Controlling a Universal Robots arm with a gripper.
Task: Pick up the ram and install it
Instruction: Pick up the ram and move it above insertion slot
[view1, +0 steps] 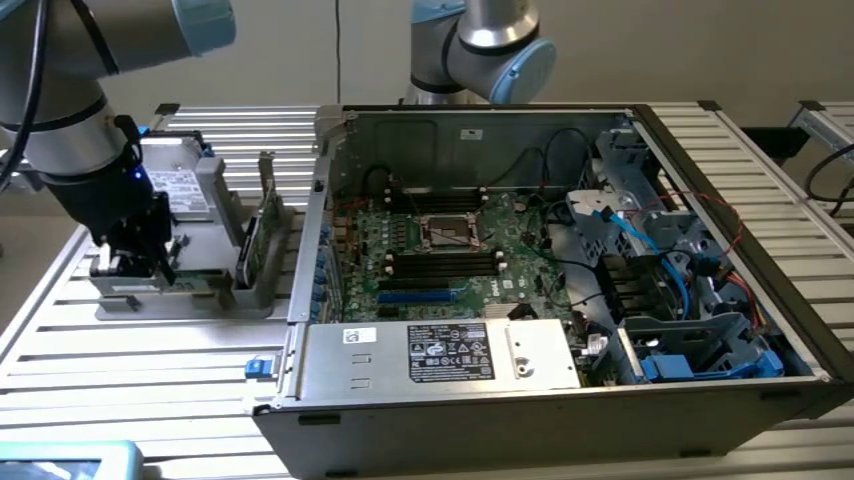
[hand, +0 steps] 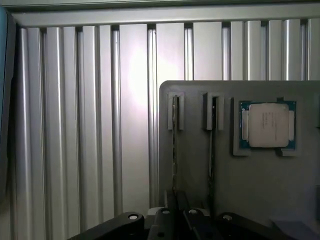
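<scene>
Ribbed aluminium desk (view1: 80, 370) under a plain beige wall (view1: 294, 50) — the claw (hand: 175, 216) is pinched shut on the ram (hand: 175, 145), edge-on in its grey holder (hand: 250, 190); farther toward the exterior view's right of the claw — an open computer case (view1: 534, 420).

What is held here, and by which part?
The jaws of the gripper are shut on the ram, at its upper edge near the middle.
</scene>
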